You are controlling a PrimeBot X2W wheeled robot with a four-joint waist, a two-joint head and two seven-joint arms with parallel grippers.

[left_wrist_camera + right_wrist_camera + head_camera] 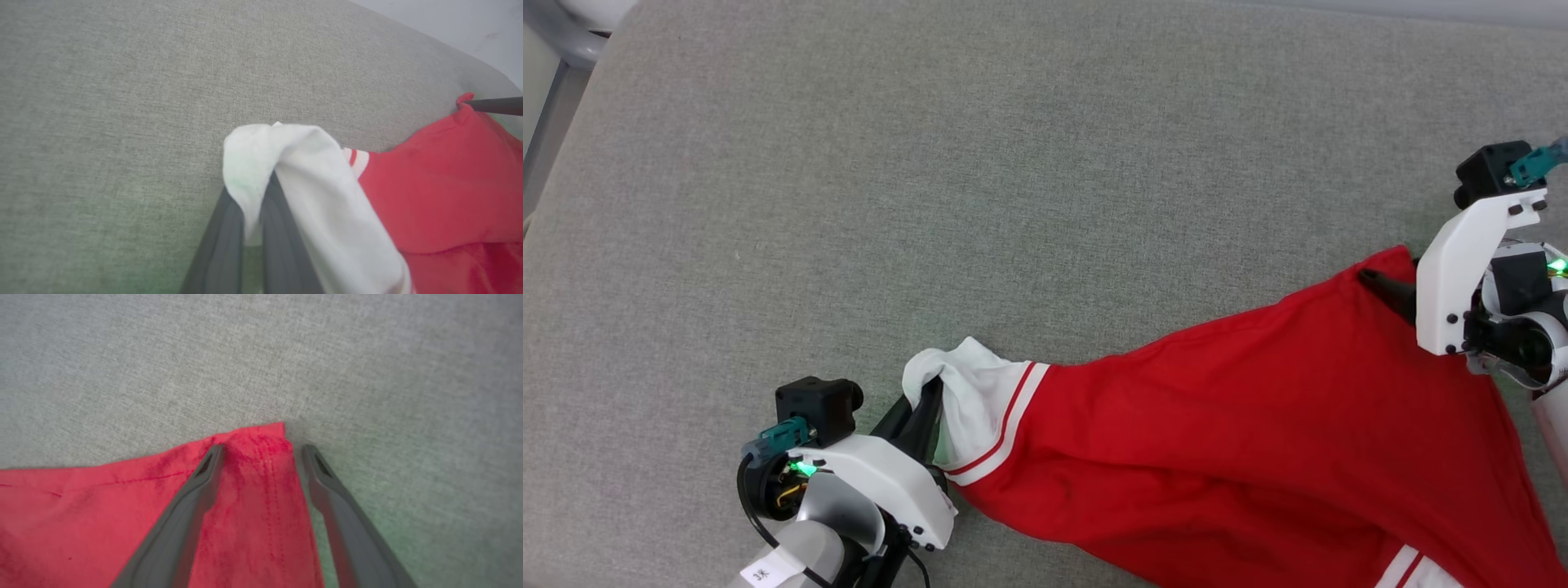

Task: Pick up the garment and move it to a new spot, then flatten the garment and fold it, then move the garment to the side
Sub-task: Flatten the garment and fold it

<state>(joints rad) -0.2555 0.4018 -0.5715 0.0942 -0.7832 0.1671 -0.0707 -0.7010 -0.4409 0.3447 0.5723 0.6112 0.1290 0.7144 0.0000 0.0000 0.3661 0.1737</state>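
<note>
The garment [1241, 425] lies stretched across the grey fabric surface [1013, 163], red body to the right and one white sleeve [968, 392] with red-striped trim to the left. My left gripper [927, 404] is shut on that white sleeve; in the left wrist view the sleeve [286, 163] drapes over the gripper [254, 212] and hides the fingertips. My right gripper [1380, 286] is open at the red corner. In the right wrist view its gripper [263, 451] stands astride the red hem corner [261, 437], which lies flat on the surface.
The grey surface ends at the left, where a pale rounded object [580, 24] and a floor strip show beyond it. In the left wrist view a finger of the right gripper [494, 105] touches the far red corner, and the surface's edge curves at the top right.
</note>
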